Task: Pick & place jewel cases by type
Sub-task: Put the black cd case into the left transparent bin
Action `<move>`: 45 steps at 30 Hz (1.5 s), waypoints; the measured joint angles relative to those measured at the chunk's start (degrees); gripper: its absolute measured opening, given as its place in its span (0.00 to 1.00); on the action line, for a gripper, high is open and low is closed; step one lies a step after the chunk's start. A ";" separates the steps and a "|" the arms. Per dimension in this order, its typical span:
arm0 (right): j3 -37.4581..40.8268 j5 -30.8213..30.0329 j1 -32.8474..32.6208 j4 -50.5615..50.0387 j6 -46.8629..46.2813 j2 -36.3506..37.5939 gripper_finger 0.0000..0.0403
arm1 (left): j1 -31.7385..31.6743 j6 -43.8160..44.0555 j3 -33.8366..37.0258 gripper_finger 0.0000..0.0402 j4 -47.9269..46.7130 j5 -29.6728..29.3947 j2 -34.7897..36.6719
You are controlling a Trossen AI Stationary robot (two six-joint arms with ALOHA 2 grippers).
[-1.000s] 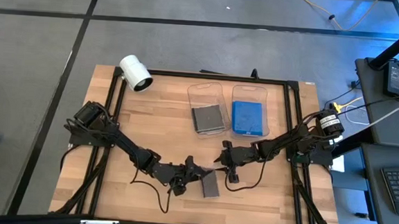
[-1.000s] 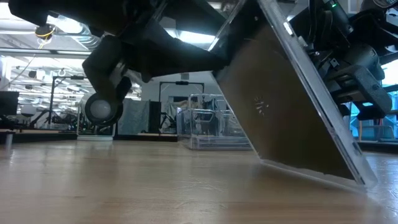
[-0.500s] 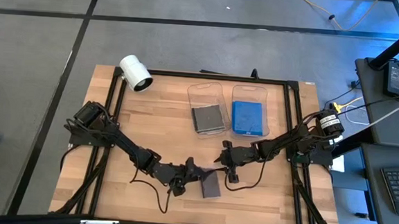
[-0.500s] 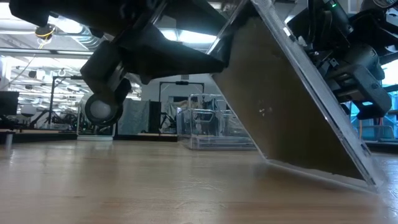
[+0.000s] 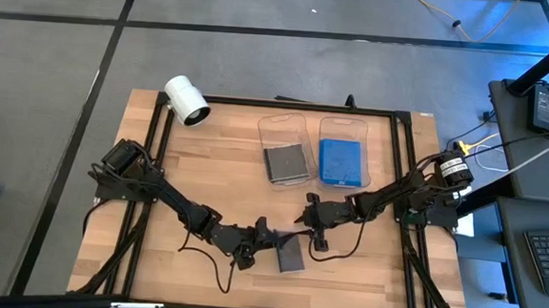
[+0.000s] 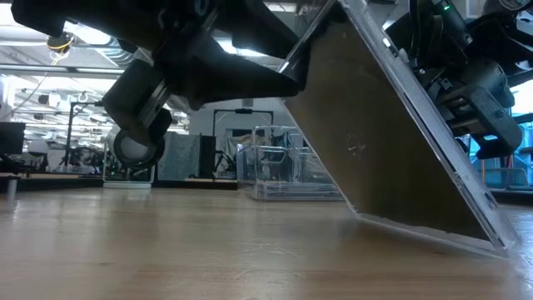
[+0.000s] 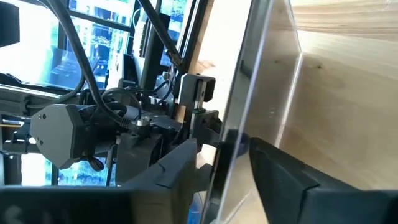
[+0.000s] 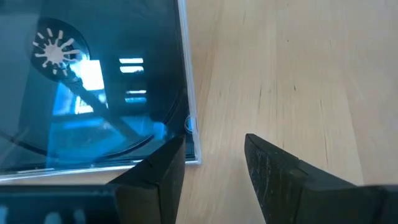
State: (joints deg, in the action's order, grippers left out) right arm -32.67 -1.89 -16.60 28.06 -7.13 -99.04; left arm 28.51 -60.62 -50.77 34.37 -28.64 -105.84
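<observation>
I have the left gripper [image 5: 271, 238] at the near middle of the table [image 5: 216, 170], its fingers straddling the upper edge of a dark jewel case [image 5: 289, 257]. That case stands tilted, lower edge on the wood. In the left wrist view the case edge [image 7: 239, 124] runs between my two fingers with a sliver of daylight on each side, so I read the jaws as part-spread, closing in but not yet clamped. The right gripper [image 5: 316, 225] hovers just beside the case, fingers spread and holding nothing.

Risk from here: the case is propped only on one edge. If I squeeze off-centre, I judge it could skate along the wood or flop flat; the right arm is near enough to knock it too.

The low view shows the steep tilt and the lower edge [image 6: 433, 233] touching the table, which the overhead flattens out. Only the overhead shows what the destinations hold: a dark case [image 5: 286, 162] in one clear tub [image 5: 278, 127] and a blue case [image 5: 342, 162] in its neighbour [image 5: 343, 128].
</observation>
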 joint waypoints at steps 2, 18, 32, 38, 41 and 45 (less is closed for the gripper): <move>0.00 0.00 0.00 0.01 0.03 0.00 0.42 | 0.00 0.02 -0.02 0.32 0.02 0.02 0.00; 0.00 -0.17 0.00 -0.39 1.29 0.04 0.42 | 0.45 -0.13 -0.02 0.19 -2.09 0.46 0.00; -0.02 -4.58 0.00 -5.61 1.37 0.04 0.42 | 2.76 0.00 -0.02 0.18 -3.08 -0.10 -0.02; -0.08 -4.70 0.00 -6.85 1.19 0.13 0.42 | 3.73 2.96 -0.02 0.18 -4.00 -0.04 -0.02; -0.08 -4.70 0.00 -6.87 1.17 0.13 0.42 | 3.95 5.58 -0.02 0.18 -5.30 0.07 -0.02; -0.08 -4.70 0.00 -6.79 0.47 0.13 0.42 | 4.27 6.50 -0.02 0.14 -5.63 0.09 -0.02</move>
State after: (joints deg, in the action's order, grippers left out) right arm -32.75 -6.59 -16.60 21.28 -6.66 -98.91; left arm 32.78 -54.12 -50.78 28.74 -28.56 -105.86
